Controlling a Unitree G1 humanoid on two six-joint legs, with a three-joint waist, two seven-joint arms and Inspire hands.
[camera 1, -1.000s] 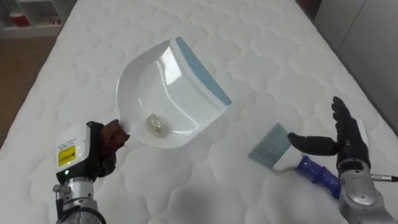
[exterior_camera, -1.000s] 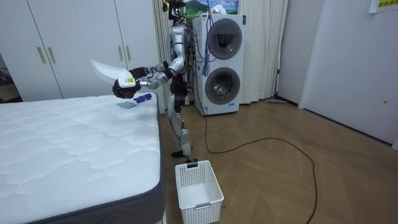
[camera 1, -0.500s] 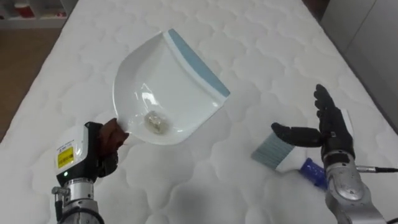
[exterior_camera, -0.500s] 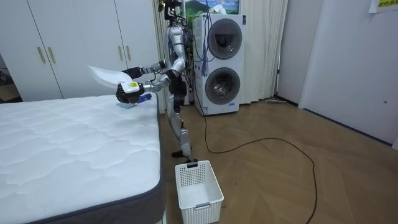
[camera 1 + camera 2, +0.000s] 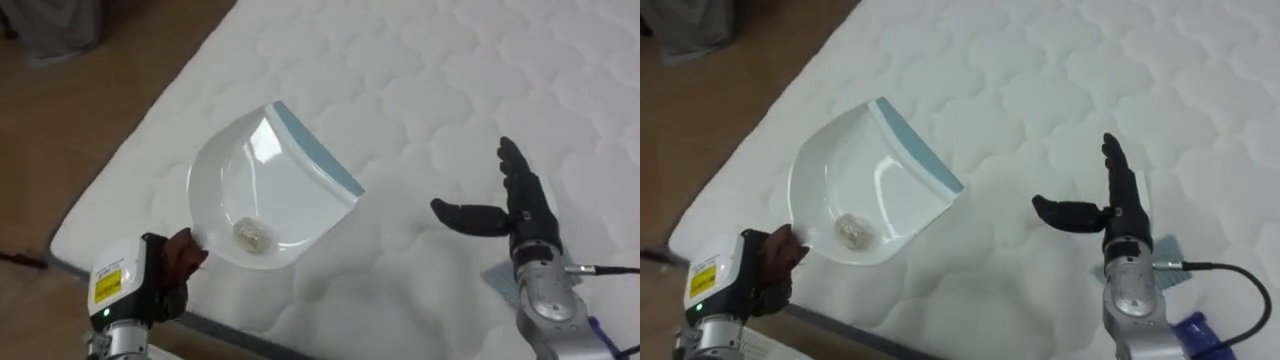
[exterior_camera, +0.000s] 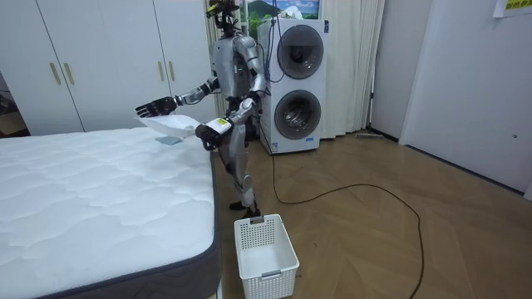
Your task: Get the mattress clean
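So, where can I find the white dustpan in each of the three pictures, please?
Left eye view: dustpan left of centre, over the mattress edge, held by the left hand.
Right eye view: dustpan left of centre, over the same edge.
Room view: dustpan in front of the robot, above the mattress corner.
Shared landmark: the open right hand, raised over the mattress.

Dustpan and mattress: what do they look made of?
Dustpan: looks like hard white plastic with a glossy finish, going by the bright glare spots on its scoop. Its pale blue lip is matte, perhaps rubber. Mattress: white quilted fabric, matte, stitched into puffy cloud shapes.
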